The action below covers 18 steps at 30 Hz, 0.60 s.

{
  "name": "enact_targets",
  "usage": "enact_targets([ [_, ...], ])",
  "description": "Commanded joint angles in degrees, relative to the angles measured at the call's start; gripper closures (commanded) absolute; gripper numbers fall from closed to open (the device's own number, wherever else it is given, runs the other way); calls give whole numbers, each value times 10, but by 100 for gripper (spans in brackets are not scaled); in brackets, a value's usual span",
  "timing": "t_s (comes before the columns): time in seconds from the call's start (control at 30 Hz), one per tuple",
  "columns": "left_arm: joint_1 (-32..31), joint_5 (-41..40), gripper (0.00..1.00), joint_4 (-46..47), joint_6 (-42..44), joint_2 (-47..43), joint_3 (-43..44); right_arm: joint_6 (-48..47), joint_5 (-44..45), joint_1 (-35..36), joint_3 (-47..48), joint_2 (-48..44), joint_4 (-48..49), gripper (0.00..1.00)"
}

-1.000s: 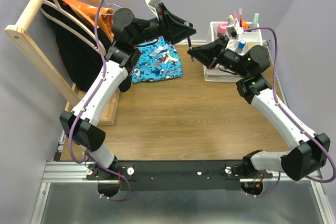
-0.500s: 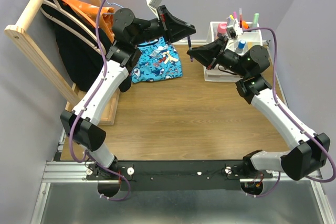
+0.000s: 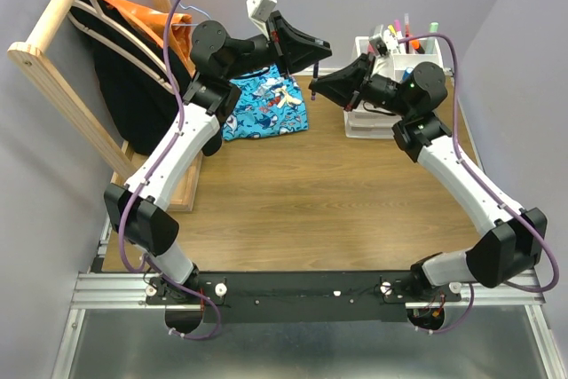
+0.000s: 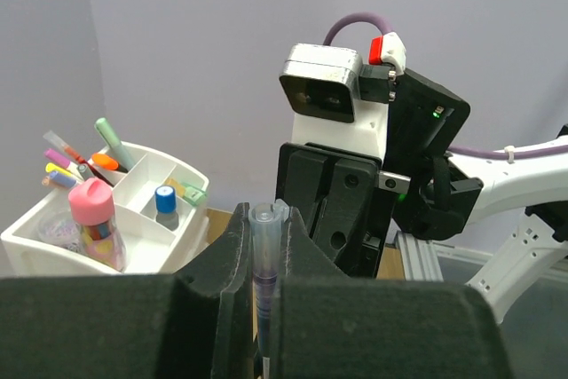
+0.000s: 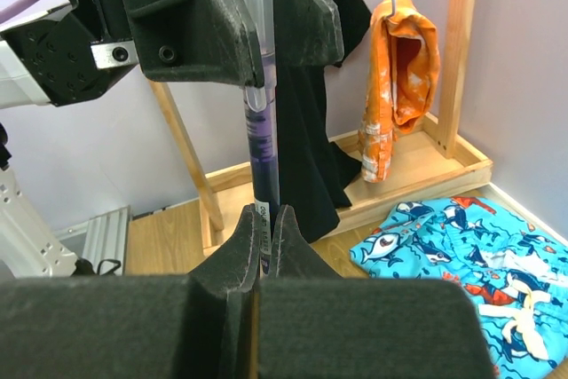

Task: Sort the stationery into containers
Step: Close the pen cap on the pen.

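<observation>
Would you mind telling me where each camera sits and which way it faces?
Top external: above, behind the bases, looking down on the table; both whole arms show.
Left wrist: on the left arm, facing the organiser and right arm; own fingers at bottom.
Right wrist: on the right arm, facing the clothes rack and blue cloth; own fingers at bottom.
Shared: both wrist views show the purple pen, clamped by the left end effector and right end effector.

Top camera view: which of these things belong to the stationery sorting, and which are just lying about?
Part of the job: slim purple pen, white plastic desk organiser, pink-capped glitter tube, blue-capped small jar.
Just lying about: blue shark-patterned cloth, orange garment on a hanger, wooden clothes rack.
</observation>
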Motion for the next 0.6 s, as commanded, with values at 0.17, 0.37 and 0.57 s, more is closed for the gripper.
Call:
enact_targets([
  [0.17,-35,95,100,-123,21,30,-60,6,54,-1,91,-9,126,99],
  [0.37,-22,89,100,-136,26,16,-98,14,72,-23,103,-16,135,100],
  [0.57,-17,85,100,-147,36,8,-116,40,83,-64,132,-10,141,100],
])
